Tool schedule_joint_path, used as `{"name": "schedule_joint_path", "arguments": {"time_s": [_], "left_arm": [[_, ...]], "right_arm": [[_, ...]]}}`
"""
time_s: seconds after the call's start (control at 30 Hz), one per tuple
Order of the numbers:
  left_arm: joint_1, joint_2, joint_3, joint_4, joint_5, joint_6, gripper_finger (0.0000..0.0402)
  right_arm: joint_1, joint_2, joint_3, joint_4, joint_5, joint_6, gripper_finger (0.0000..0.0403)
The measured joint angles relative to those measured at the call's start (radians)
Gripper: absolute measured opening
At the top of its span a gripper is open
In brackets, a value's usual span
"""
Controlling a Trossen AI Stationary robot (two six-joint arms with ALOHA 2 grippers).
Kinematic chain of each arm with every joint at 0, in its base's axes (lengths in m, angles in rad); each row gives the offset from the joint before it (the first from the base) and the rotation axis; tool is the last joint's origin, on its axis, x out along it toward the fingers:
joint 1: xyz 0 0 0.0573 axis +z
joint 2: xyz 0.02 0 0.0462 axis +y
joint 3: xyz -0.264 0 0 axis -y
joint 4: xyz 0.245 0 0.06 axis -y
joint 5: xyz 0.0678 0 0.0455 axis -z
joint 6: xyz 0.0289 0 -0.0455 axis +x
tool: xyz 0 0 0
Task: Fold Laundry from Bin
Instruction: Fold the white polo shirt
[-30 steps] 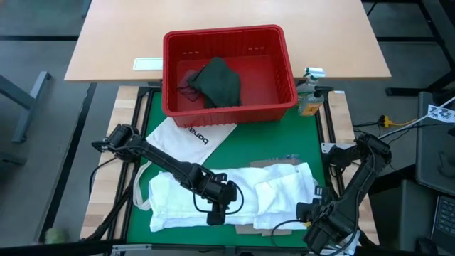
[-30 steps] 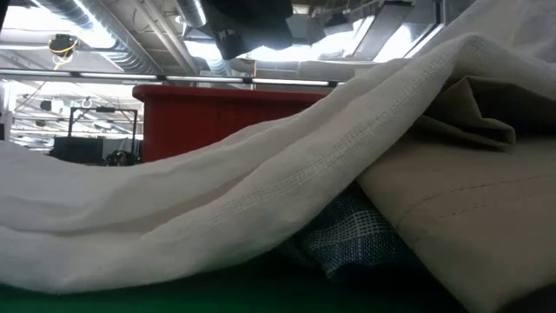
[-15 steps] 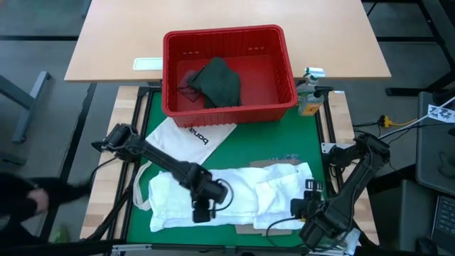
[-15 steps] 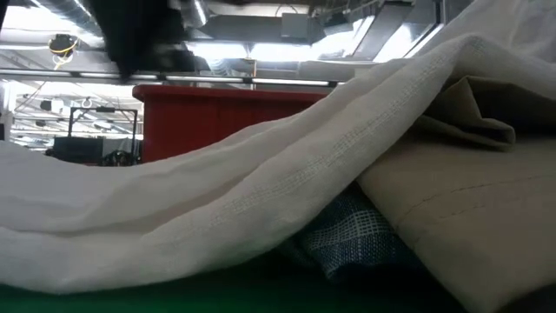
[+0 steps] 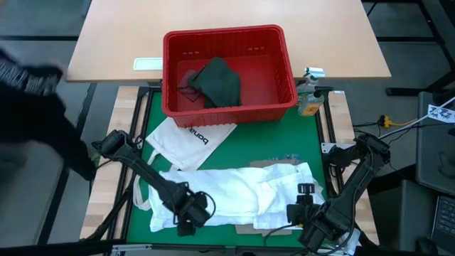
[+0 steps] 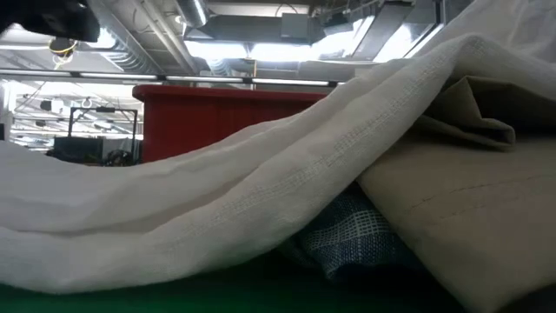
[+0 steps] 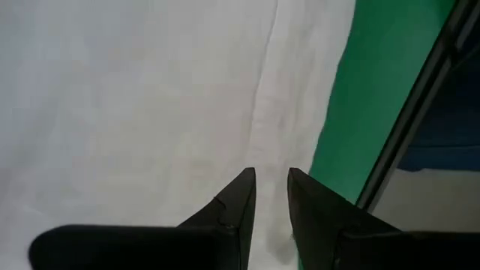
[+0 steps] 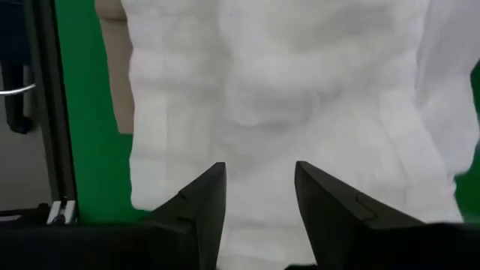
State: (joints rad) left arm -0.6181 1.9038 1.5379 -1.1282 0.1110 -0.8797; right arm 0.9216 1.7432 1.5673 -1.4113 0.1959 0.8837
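The left wrist view shows the left gripper (image 7: 271,196) poised over the large white shirt (image 7: 135,105), its two dark fingers (image 7: 232,206) a narrow slit apart with no cloth visibly caught between them. In the right wrist view the right gripper (image 8: 259,196) hangs over the same garment with its fingers partly open and nothing between them.

From the high view, the left gripper (image 5: 188,213) sits near the front-left end of the white shirt (image 5: 234,195), and the right gripper (image 5: 304,206) near its front-right end, so both arms look set to work the near edge. The shirt lies stretched across the front of the green mat (image 5: 277,139), folded into a fairly flat, roughly rectangular strip; a tan shirt (image 6: 469,217) and a blue-striped cloth (image 6: 352,235) peek from beneath it in the low view, so these pieces are out of the basket already. A white tote bag (image 5: 186,139) rests between the shirt and the bin (image 5: 227,39).

The bin still holds a dark green-grey top (image 5: 217,82). My reading is that the task is partly along: several garments are out, this shirt's fold appears unfinished, and at least one piece remains to be fetched.
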Motion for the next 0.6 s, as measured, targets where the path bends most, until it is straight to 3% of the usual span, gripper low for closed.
{"name": "schedule_joint_path", "arguments": {"time_s": [0.17, 0.3, 0.6], "left_arm": [[-0.063, 0.000, 0.000, 0.003, -0.024, -0.166, 0.0107], [-0.100, 0.008, 0.000, 0.002, -0.128, -0.313, 0.0145], [-0.162, 0.010, 0.000, -0.006, -0.130, -0.394, 0.0167]], "right_arm": [[-0.031, 0.000, 0.000, 0.013, 0.008, -0.029, 0.0160], [-0.067, 0.000, 0.000, 0.013, 0.006, -0.032, 0.0160], [-0.153, 0.000, 0.000, 0.132, 0.003, -0.262, 0.0160]]}}
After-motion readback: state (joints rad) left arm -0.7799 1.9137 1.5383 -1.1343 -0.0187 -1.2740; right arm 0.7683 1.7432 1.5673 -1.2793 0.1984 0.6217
